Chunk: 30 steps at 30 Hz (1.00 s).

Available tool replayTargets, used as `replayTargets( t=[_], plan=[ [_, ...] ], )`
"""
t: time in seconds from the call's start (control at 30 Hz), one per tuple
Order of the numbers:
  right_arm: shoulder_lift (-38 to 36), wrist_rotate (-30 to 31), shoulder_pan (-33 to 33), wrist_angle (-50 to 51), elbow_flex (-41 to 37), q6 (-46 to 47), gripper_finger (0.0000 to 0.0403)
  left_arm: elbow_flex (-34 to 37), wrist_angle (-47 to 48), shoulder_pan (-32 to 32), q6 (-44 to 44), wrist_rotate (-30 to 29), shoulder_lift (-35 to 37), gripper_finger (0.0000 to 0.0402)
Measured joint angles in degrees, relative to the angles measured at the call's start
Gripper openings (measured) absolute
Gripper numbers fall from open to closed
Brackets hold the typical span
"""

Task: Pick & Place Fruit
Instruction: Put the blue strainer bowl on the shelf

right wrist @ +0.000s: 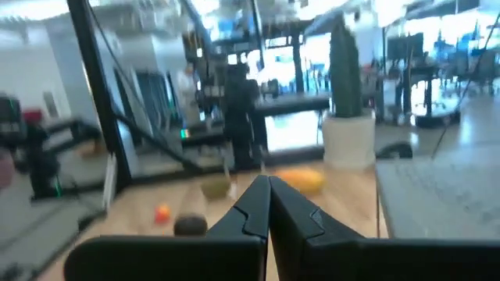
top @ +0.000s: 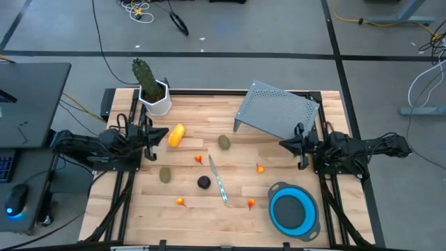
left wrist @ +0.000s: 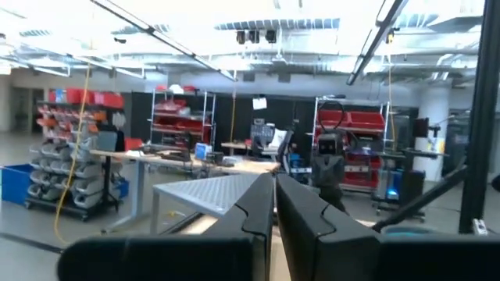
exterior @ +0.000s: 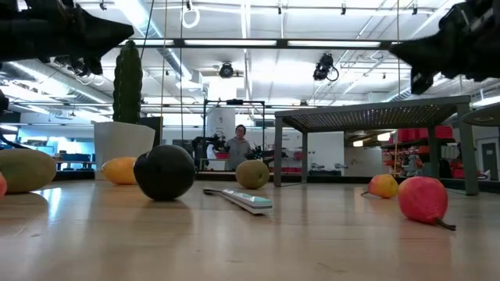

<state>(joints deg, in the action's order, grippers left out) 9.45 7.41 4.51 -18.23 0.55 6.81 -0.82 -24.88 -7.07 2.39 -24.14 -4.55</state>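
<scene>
Fruit not yet picked; both hands closed, empty.
Bench (top: 279, 157) carries scattered fruit (top: 176, 134) mid-surface; bowl (top: 293, 210) near the right front corner. Left hand (top: 162, 134) and right hand (top: 284, 143) hover at the side edges; next: open, descend.

No legible text, labels, brands, numbers or signs on any item on the table or in the room behind; distant shelving and screens carry markings too small and blurred to make out.
</scene>
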Motion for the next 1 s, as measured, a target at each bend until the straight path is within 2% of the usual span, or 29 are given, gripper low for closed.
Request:
replayTargets(
  t=[0.17, 0.33, 0.43, 0.57, 0.7, 0.8, 1.0],
  plan=[
    [1.85, -1.93, 0.39, 2.08, 5.32, 1.31, 0.0009, -1.0, -3.58, -0.01, -0.21, 2.83, -2.62, 0.0024],
    [11.02, -1.21, 2.03, 12.41, 16.26, -1.32, 0.0013, -1.15, -11.82, 0.0, 0.75, 3.17, -9.74, 0.0024],
    [18.49, -0.36, 2.75, 21.0, 24.95, -1.64, 0.0014, -4.57, -12.93, 0.0, 1.29, 3.17, -15.7, 0.0024],
    [29.11, -1.01, 4.41, 38.96, 36.87, 1.85, 0.0014, -12.37, -8.71, -0.02, 1.57, 4.94, -25.08, 0.0024],
    [38.64, -5.53, 7.14, 57.23, 47.27, 8.36, 0.0014, -20.95, 0.83, -0.07, 2.43, 7.73, -34.33, 0.0024],
    [44.15, -9.68, 10.08, 66.82, 52.8, 14.13, 0.0014, -25.0, 3.54, -0.11, 1.6, 8.38, -40.03, 0.0035],
    [51.14, -19.62, 16.15, 77.13, 57.45, 28.62, 0.0033, -27.1, 2.48, -0.91, -1.12, 8.5, -47.05, 0.0104]
  ],
)
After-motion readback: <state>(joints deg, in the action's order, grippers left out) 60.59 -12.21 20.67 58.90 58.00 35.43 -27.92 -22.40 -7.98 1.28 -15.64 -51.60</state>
